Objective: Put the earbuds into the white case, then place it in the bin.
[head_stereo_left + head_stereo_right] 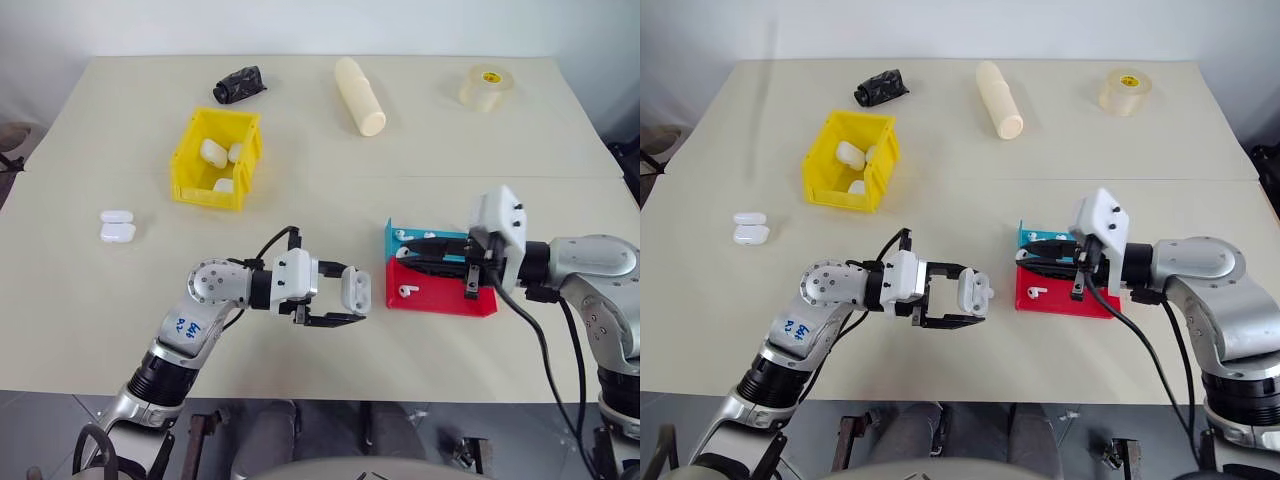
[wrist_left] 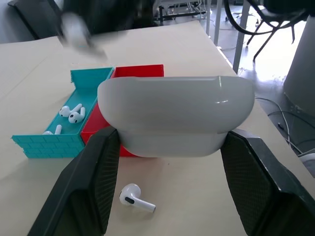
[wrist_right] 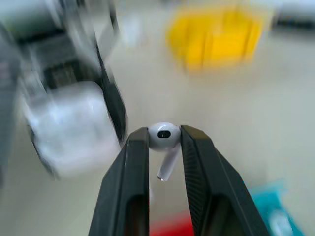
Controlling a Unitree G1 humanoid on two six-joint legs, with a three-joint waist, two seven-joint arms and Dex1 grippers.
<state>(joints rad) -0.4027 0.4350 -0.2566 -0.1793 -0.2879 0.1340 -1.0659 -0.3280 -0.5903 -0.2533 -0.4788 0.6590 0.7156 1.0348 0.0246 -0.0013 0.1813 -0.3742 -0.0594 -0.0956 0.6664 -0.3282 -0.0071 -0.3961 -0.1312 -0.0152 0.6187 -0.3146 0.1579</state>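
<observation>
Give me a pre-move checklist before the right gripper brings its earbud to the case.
1. Earbud pinched in right gripper: ok.
2. Case clamped in left gripper: ok.
3. Case lid open to take the earbud: cannot tell.
4. Case held above the table, not resting on it: ok.
5. Bin within view, with room left beside the cases already in it: ok.
6. Stray earbud on the table under the case, off the path between grippers: ok.
</observation>
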